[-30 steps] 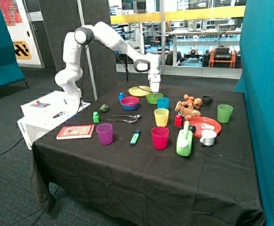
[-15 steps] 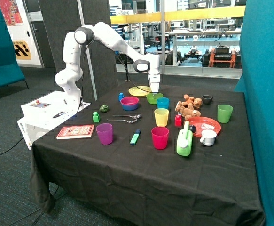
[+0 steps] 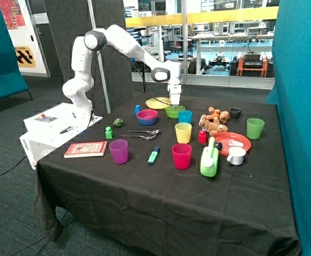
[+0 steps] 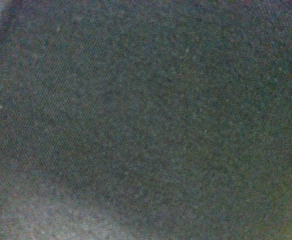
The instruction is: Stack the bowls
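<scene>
The lime green bowl (image 3: pixel 174 111) stands on the black tablecloth, between the yellow plate and the blue cup. My gripper (image 3: pixel 174 102) points straight down at the far rim of this bowl. The pink bowl (image 3: pixel 147 113) sits inside the blue bowl (image 3: pixel 146 121), a little nearer the arm's base than the green bowl. The wrist view shows only dark, blurred cloth, with no bowl and no part of the gripper.
A yellow plate (image 3: pixel 158 102) lies just behind the gripper. A blue cup (image 3: pixel 185 117), a yellow cup (image 3: pixel 183 133), a pink cup (image 3: pixel 181 156) and a purple cup (image 3: pixel 118 151) stand nearby. Two spoons (image 3: pixel 143 134), a green marker (image 3: pixel 153 156), a red plate (image 3: pixel 231 142) and soft toys (image 3: pixel 215 120) fill the table.
The gripper stays at the green bowl's rim. Gripper and bowl have shifted only very slightly; the pink and blue bowls have not moved.
</scene>
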Controlling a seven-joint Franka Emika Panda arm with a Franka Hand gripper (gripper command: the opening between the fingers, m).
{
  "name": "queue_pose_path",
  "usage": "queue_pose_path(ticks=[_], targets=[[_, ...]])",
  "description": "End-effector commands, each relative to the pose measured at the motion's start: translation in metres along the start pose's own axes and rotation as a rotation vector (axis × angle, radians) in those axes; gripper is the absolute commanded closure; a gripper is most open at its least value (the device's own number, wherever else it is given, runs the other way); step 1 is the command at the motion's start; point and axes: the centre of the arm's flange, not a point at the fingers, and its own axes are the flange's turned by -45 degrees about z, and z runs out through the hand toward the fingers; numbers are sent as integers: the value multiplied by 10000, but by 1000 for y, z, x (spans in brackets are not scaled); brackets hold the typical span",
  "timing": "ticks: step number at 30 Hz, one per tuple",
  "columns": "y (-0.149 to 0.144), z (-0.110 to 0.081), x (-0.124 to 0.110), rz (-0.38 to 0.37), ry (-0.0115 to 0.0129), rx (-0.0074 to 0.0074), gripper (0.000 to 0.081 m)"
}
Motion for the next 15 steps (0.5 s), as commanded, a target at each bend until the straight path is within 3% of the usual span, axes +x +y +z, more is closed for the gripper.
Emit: queue_pose_path(ticks=[1,15], targets=[[-1,-3,-3,-50,67,22,808],[6,-33,6,-139,67,22,808]])
